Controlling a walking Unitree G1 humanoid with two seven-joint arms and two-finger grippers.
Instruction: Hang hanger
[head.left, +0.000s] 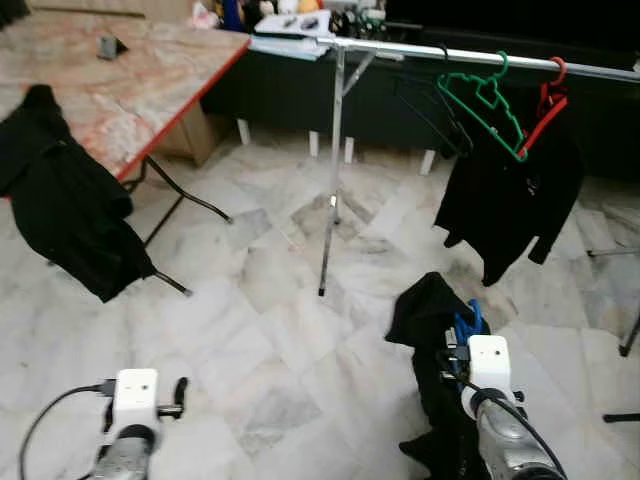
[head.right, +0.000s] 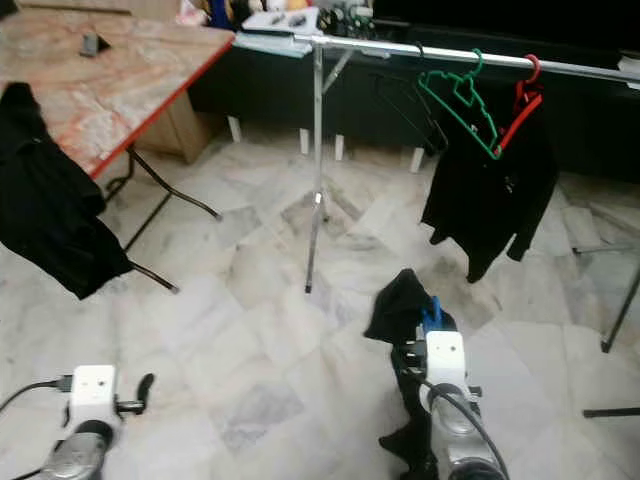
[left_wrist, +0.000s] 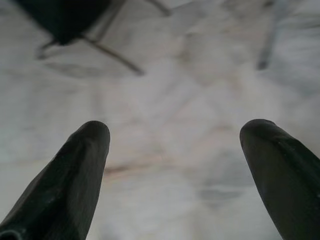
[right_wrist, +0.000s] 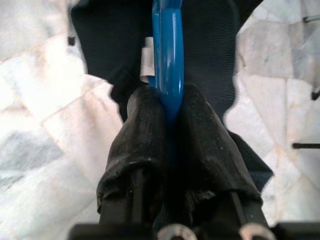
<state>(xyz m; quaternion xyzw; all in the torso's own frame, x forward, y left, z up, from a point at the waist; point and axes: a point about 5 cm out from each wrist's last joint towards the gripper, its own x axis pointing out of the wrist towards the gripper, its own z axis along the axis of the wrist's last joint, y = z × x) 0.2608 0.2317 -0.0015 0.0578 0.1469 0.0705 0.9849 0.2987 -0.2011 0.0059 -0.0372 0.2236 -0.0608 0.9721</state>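
Our right gripper (right_wrist: 167, 117) pinched a blue hanger (right_wrist: 167, 45) carrying a black garment (head.left: 430, 310), low and well short of the clothes rail (head.left: 440, 55). Our left gripper (left_wrist: 175, 145) hung spread wide, holding nothing, farther from that rail, over marble floor (head.left: 270, 330).

A black garment (head.left: 60, 200) drapes off the marble-patterned table (head.left: 130, 90).

Right tool (head.right: 432, 318) near right, holding blue hanger (head.right: 433, 311) with black garment (head.right: 400, 300), rail (head.right: 450, 55) far, green hanger (head.right: 460, 95) and red hanger (head.right: 522, 105) with black jacket (head.right: 490, 195), desk (head.right: 110, 75) far left, left tool (head.right: 146, 385) near left
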